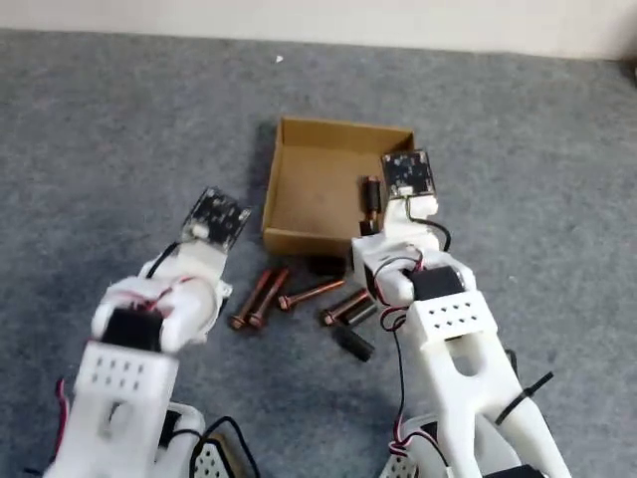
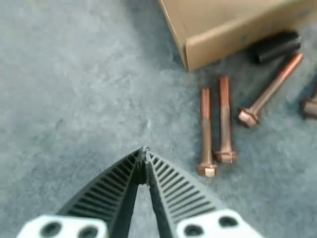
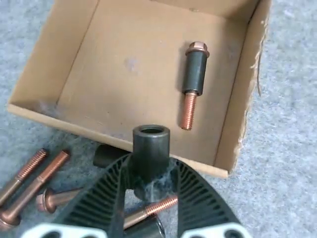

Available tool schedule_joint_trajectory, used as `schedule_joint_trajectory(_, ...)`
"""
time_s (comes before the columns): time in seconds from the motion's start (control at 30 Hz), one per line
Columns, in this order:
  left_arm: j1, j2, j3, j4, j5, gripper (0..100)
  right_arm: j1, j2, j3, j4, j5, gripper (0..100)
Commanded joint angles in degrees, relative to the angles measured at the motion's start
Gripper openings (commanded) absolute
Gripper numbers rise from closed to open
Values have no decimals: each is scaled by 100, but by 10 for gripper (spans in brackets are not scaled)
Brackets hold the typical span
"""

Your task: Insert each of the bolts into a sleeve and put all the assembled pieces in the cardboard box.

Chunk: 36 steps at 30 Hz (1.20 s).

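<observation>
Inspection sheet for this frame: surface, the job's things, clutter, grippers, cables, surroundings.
Surface: grey carpet.
Job's things: cardboard box holds one assembled piece; four bare bolts lie on the carpet outside its front wall; a loose sleeve lies beside that wall.
Clutter: nothing seen.
Grippers: left gripper shut and empty, over carpet; right gripper shut on an upright sleeve, just outside the box's front wall.
Cables: red and black wires run along the arms.
Surroundings: pale wall beyond the carpet.
</observation>
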<state>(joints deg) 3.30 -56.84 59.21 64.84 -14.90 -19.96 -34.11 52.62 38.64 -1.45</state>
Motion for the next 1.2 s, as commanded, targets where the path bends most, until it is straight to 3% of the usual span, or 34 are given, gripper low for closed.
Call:
schedule_joint_trajectory(0.0, 110, 1587, -796, 18, -325, 68, 75, -277, -57, -189, -44, 5)
schedule_joint_trajectory(0.1, 110, 2387, -1024, 18, -308, 162, 75, -268, -57, -189, -44, 5)
schedule_joint_trajectory(0.57, 813, 3934, -1367, -941, 0, 156, 75, -259, -57, -189, -18, 5)
schedule_joint_trajectory(0.9, 796, 5068, -1622, -1477, 26, 153, 75, -259, -57, -189, -9, 5)
schedule_joint_trajectory(1.17, 822, 5657, -2149, -1169, 26, 8, 75, -259, -57, -189, -9, 5)
